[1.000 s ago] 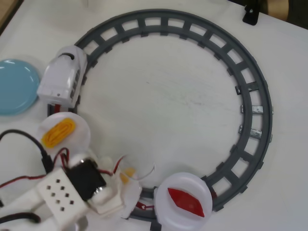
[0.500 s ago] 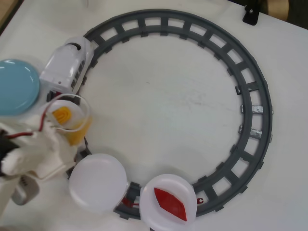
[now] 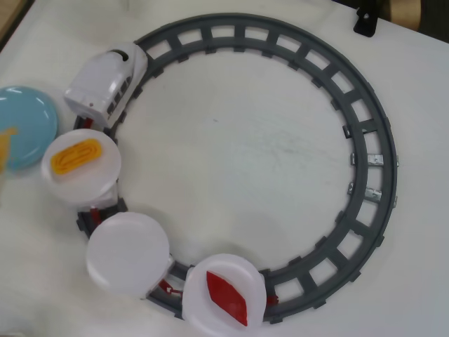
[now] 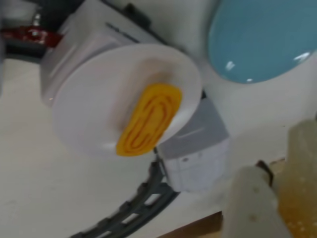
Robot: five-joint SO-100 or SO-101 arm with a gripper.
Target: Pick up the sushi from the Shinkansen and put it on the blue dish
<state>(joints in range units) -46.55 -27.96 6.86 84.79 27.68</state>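
The white Shinkansen [image 3: 105,78] stands on the grey track at the upper left of the overhead view. It pulls three white plates: one with a yellow ridged piece [image 3: 76,157], a bare one [image 3: 128,253], and one with a red piece [image 3: 226,298]. The blue dish [image 3: 27,126] lies left of the train and shows at the top right of the wrist view [image 4: 262,39]. My gripper [image 4: 275,168] enters the wrist view at the lower right. Its pale finger [image 4: 250,203] stands beside the orange-and-cream one [image 4: 298,198], both held above the table near the dish. Only an orange sliver [image 3: 5,149] shows at the overhead view's left edge.
The grey ring track [image 3: 365,161] fills most of the white table. A black bracket [image 3: 365,20] stands at the top right edge. The yellow-topped plate [image 4: 99,114] and its car lie right below the wrist camera.
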